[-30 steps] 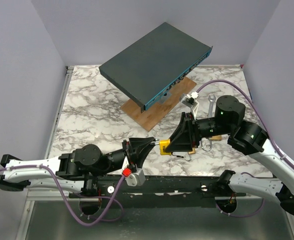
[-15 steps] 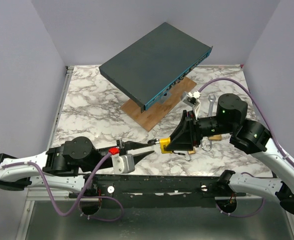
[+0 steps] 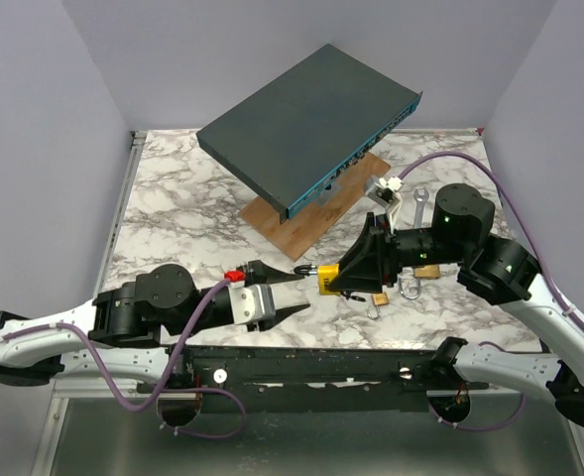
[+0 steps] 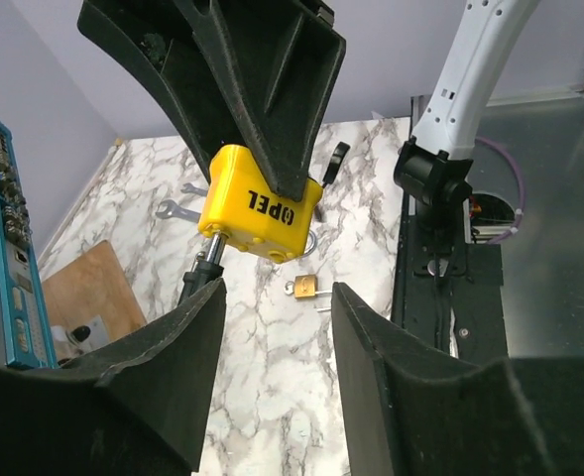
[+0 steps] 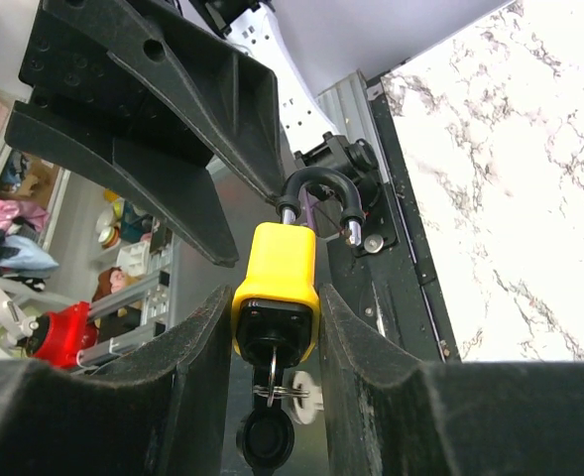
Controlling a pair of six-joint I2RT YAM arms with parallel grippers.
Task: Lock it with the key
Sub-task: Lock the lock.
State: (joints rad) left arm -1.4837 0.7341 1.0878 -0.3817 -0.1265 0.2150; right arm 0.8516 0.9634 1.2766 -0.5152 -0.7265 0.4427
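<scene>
The right claw (image 3: 337, 282) pinches the yellow padlock (image 3: 327, 282) by its body, holding it off the marble surface (image 3: 182, 218). Its shackle (image 5: 319, 193) points at the left claw (image 3: 301, 295), which is spread wide just beside it, not touching. Keys (image 5: 267, 436) dangle beneath the body.

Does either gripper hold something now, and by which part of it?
The right gripper holds the yellow padlock by its body, one finger on each side. The left gripper is open and holds nothing.
</scene>
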